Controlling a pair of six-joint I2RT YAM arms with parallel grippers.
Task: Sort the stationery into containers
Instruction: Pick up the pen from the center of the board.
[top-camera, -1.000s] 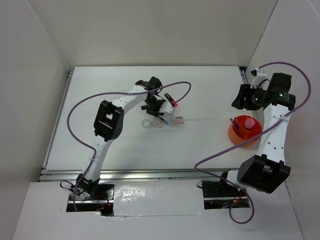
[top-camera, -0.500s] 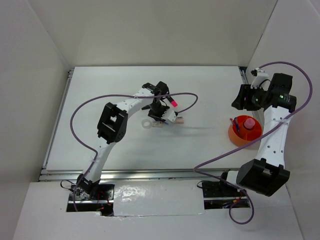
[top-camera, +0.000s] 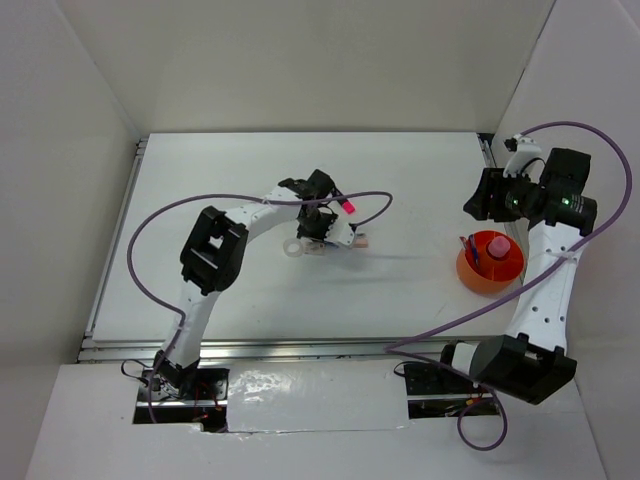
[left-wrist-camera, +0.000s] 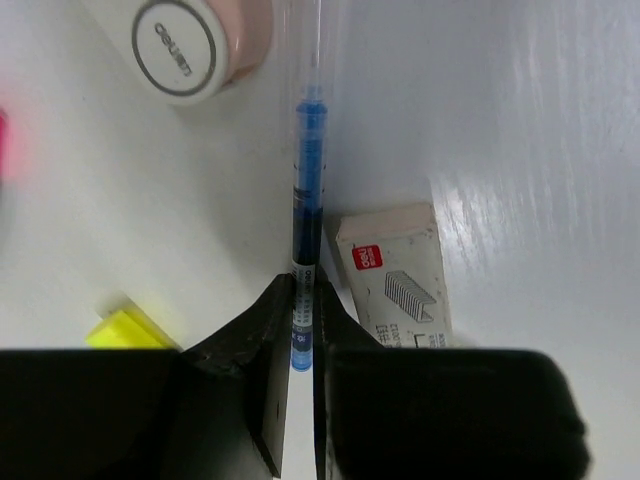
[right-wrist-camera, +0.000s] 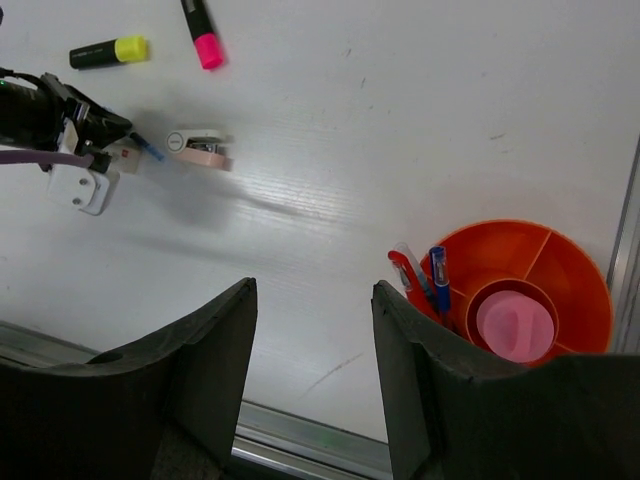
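Note:
My left gripper (left-wrist-camera: 300, 320) is shut on the end of a thin blue pen (left-wrist-camera: 306, 230), low over the table; from above it sits mid-table (top-camera: 325, 228). Around it lie a small white staple box (left-wrist-camera: 395, 280), a pink-and-white stapler and a yellow-capped highlighter (left-wrist-camera: 125, 328). A clear tape ring (top-camera: 293, 247) and a pink-capped highlighter (top-camera: 348, 206) lie close by. My right gripper (right-wrist-camera: 313, 290) is open and empty, held above the orange cup (right-wrist-camera: 500, 240). The cup holds a pink tube (right-wrist-camera: 515, 325), a red pen (right-wrist-camera: 405, 275) and a blue pen (right-wrist-camera: 438, 275).
The cup (top-camera: 475, 272) stands near the table's right edge, beside a metal rail (right-wrist-camera: 630, 230). White walls close in the table at the back and sides. The left arm's purple cable (top-camera: 365, 195) loops over the stationery.
My left gripper has shifted a little and turned, settling over the pen beside the staple box. The right arm has hardly moved.

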